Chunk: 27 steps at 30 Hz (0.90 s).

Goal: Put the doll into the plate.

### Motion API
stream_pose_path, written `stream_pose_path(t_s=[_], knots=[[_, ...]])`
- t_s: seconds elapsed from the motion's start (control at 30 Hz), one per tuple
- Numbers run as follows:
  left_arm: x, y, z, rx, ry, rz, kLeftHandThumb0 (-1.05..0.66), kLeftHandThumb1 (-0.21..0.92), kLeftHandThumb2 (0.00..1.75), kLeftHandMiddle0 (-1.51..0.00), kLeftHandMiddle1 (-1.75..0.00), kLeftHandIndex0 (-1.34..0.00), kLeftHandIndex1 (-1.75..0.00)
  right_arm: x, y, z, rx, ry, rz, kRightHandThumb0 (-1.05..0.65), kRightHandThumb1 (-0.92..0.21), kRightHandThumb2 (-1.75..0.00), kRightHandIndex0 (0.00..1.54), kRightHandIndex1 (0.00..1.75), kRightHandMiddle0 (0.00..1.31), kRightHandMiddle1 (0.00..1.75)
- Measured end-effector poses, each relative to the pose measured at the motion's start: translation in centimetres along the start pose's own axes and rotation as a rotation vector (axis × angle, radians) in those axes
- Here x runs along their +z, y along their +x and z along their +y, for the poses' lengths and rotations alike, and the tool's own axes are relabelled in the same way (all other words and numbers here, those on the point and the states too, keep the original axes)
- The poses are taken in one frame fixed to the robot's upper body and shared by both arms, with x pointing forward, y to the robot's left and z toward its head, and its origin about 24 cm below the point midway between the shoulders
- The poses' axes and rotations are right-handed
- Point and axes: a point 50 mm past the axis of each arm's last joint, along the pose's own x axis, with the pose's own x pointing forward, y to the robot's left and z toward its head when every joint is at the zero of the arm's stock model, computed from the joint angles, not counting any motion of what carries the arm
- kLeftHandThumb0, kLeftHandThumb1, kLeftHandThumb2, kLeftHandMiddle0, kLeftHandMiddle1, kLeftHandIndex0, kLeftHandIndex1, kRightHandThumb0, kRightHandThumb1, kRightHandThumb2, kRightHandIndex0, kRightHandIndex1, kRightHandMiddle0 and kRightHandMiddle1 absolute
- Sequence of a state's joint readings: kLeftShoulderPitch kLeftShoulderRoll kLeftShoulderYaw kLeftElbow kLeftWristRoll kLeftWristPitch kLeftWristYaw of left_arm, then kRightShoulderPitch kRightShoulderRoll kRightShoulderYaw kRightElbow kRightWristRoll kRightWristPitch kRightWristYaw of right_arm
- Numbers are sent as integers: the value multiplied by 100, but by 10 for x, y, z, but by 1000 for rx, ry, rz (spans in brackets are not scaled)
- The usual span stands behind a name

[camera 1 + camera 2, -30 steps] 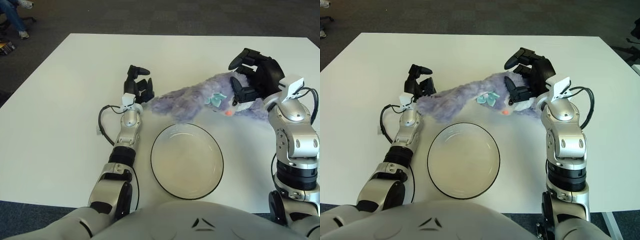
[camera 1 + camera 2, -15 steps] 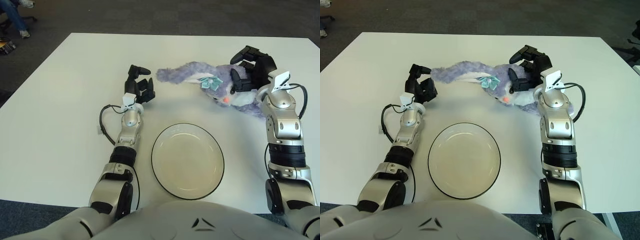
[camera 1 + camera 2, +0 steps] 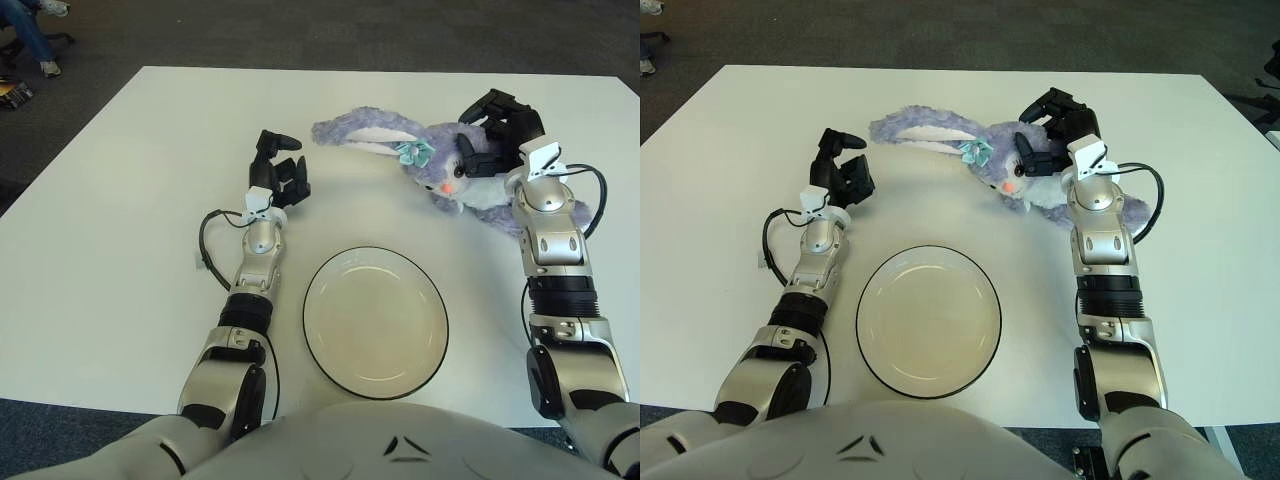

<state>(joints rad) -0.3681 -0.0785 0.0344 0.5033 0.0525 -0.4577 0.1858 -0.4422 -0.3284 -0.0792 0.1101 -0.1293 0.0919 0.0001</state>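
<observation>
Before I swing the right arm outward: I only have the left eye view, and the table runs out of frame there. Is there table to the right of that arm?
Observer: Yes. With the right hand gripping the doll, the right eye view shows bare table right of that arm, out to the table's right edge.
Operator: Anything past that edge?
Observer: Dark carpet, plus a dark object cropped at the frame's side, too little showing to identify.
Operator: And nearer the robot?
Observer: The table's near edge runs on right of the arm to the frame's side. The left hand shows left of the doll's ears, holding nothing.
</observation>
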Motion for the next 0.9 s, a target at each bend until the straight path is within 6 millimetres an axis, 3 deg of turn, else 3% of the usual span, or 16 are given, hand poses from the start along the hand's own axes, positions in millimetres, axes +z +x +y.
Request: stream_pose_path(t_s=[0.5,0.67,0.73,0.83,0.9], knots=[[1,0,0,1,-4,-4,-39,63,91,-108,-175,-37,-175,1,0,5,-25,-147,-49,0,-15,-130,93,139,66,145],[1,-1,0,2,-4,-6,-39,63,92,-108,-175,-37,-175,2,0,4,-15,-200,-77,-1,-31,-112,83,140,55,147],[1,0,0,2,-4,-7,-39,63,92,-108,-175,-38,-175,3,0,3,-5,-222,-82,-1,-41,-102,67,145,55,148],[2,0,0,2,-5,-10,-39,63,92,-108,-175,-38,-175,3,0,0,22,-251,-82,29,-41,-97,71,142,27,153],[2,-1,0,3,-5,-11,-39,63,92,-108,-175,-37,-175,3,0,-2,38,-268,-83,34,-49,-88,67,144,16,154]])
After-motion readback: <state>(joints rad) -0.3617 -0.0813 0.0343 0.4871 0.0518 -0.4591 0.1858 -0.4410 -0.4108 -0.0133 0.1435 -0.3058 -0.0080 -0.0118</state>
